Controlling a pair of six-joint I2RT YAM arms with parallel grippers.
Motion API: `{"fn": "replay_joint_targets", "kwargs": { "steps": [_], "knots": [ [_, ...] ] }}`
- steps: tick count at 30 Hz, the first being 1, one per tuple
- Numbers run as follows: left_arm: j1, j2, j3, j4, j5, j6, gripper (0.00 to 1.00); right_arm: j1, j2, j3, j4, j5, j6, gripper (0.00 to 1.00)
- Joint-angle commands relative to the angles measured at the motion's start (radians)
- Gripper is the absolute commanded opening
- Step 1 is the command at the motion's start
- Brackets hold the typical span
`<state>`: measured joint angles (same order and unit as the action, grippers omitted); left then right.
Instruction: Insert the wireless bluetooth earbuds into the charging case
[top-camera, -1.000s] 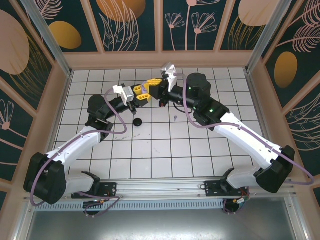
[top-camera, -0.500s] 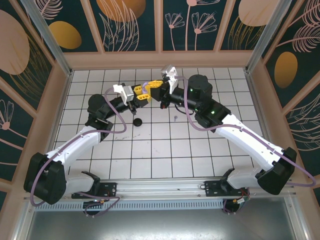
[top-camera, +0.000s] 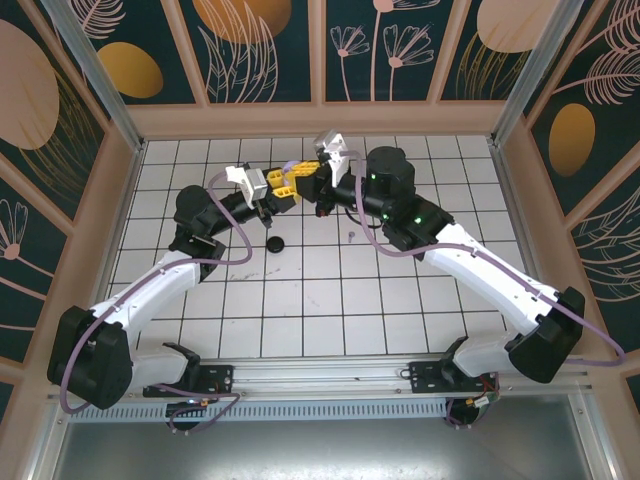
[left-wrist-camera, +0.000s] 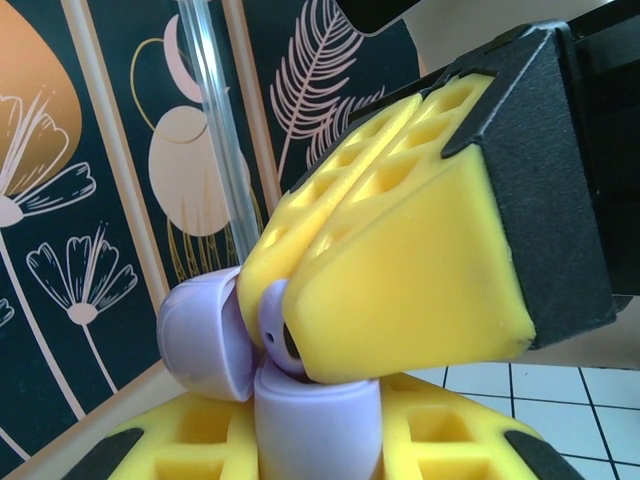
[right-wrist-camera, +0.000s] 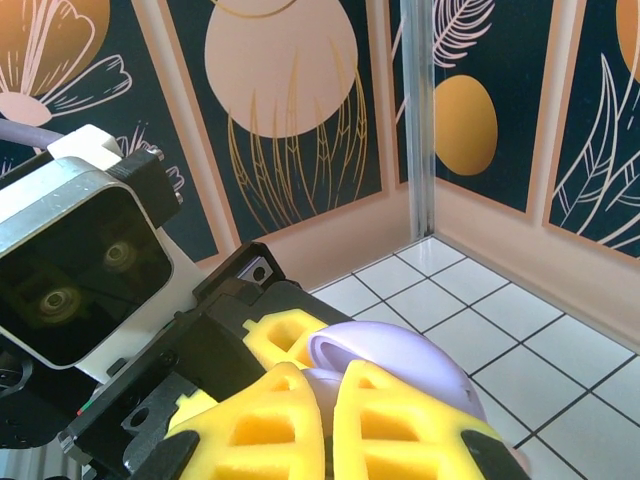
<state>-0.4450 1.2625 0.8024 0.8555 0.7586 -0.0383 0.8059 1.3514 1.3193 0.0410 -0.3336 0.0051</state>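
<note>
My left gripper (top-camera: 281, 188) (left-wrist-camera: 318, 445) is shut on the lilac charging case (left-wrist-camera: 318, 415), held upright above the floor with its lid (left-wrist-camera: 198, 338) (right-wrist-camera: 405, 360) swung open. My right gripper (top-camera: 308, 177) (right-wrist-camera: 329, 400) comes in from the right, shut on a lilac earbud (left-wrist-camera: 266, 322) (right-wrist-camera: 327, 382). The earbud sits at the case's open top, touching its rim. The two pairs of yellow fingers (left-wrist-camera: 400, 250) meet there. A small lilac earbud (top-camera: 351, 236) lies on the tiles right of centre.
A black round thing (top-camera: 274, 243) lies on the white tiled floor (top-camera: 330, 300) just below the left gripper. Wooden walls (top-camera: 320, 120) with patterned panels ring the floor; the back wall is close behind both grippers.
My right gripper has shifted a little left and back, bringing the earbud closer onto the case's opening. The left gripper holds the case almost still.
</note>
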Motion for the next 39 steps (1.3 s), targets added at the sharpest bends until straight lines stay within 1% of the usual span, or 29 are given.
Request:
{"fn": "replay_joint_targets", "kwargs": {
  "steps": [1, 3, 4, 5, 7, 8, 9, 14, 19, 25, 27, 29, 31, 35, 38, 39],
  "knots": [
    [-0.021, -0.041, 0.028, 0.065, 0.059, 0.022, 0.0, -0.007, 0.029, 0.04, -0.041, 0.013, 0.006, 0.03],
    [-0.021, -0.044, 0.026, 0.065, 0.057, 0.022, 0.0, -0.014, 0.029, 0.048, -0.051, -0.007, 0.005, 0.04],
    [-0.021, -0.045, 0.027, 0.063, 0.055, 0.022, 0.0, -0.014, 0.028, 0.052, -0.061, -0.02, 0.001, 0.07],
    [-0.022, -0.046, 0.028, 0.063, 0.055, 0.023, 0.0, -0.014, 0.031, 0.059, -0.073, -0.036, -0.005, 0.14],
    [-0.022, -0.046, 0.029, 0.063, 0.055, 0.022, 0.0, -0.015, 0.033, 0.067, -0.094, -0.043, -0.004, 0.33],
    [-0.022, -0.045, 0.03, 0.063, 0.052, 0.02, 0.0, -0.014, 0.032, 0.067, -0.099, -0.045, -0.001, 0.4],
    [-0.021, -0.044, 0.031, 0.063, 0.046, 0.016, 0.0, -0.015, 0.031, 0.071, -0.102, -0.045, 0.007, 0.43],
    [-0.023, -0.037, 0.016, 0.073, 0.014, 0.003, 0.0, -0.015, 0.007, 0.092, -0.095, -0.021, 0.056, 0.49],
    [-0.023, -0.027, -0.011, 0.114, -0.008, -0.022, 0.0, -0.02, -0.02, 0.143, -0.101, 0.036, 0.116, 0.62],
    [-0.023, -0.013, -0.044, 0.161, -0.041, -0.041, 0.0, -0.046, -0.072, 0.206, -0.105, 0.09, 0.227, 0.67],
    [-0.023, -0.012, -0.057, 0.177, -0.06, -0.043, 0.0, -0.071, -0.084, 0.228, -0.141, 0.111, 0.274, 0.67],
    [-0.023, -0.011, -0.076, 0.202, -0.086, -0.042, 0.0, -0.1, -0.096, 0.237, -0.196, 0.17, 0.329, 0.67],
    [-0.023, -0.013, -0.091, 0.22, -0.115, -0.037, 0.0, -0.15, -0.101, 0.221, -0.25, 0.179, 0.364, 0.68],
    [-0.023, -0.021, -0.129, 0.279, -0.179, -0.033, 0.0, -0.236, -0.061, 0.168, -0.41, 0.252, 0.446, 0.67],
    [-0.023, -0.023, -0.132, 0.278, -0.207, -0.036, 0.0, -0.253, 0.009, 0.117, -0.504, 0.296, 0.503, 0.67],
    [-0.023, -0.022, -0.131, 0.276, -0.212, -0.041, 0.0, -0.275, 0.034, 0.095, -0.518, 0.301, 0.525, 0.67]
  ]
}}
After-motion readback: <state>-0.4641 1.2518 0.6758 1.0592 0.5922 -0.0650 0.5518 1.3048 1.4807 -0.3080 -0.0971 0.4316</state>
